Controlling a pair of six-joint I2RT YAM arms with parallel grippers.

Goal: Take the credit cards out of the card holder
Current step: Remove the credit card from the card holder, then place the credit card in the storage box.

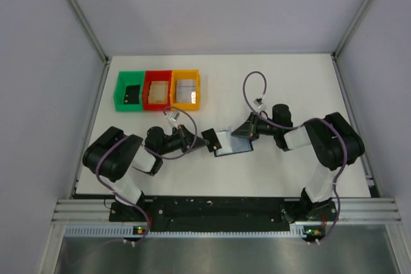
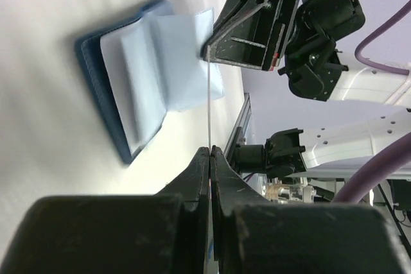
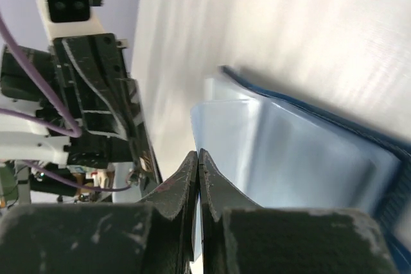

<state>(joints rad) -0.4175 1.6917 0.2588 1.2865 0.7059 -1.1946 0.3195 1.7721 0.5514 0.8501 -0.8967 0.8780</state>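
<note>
Dark blue card holder (image 1: 237, 147) lies open at mid-tabletop, slightly toward the near edge, pale blue inner panels facing up. At its left side the left gripper (image 2: 210, 152) has its fingers pressed together on a credit card (image 2: 209, 104), seen edge-on. From the right, the right gripper (image 3: 198, 157) pinches the edge of a lifted inner panel. Far-left corner: green bin (image 1: 128, 75), red bin (image 1: 158, 74), orange bin (image 1: 186, 73), side by side in a row.
</note>
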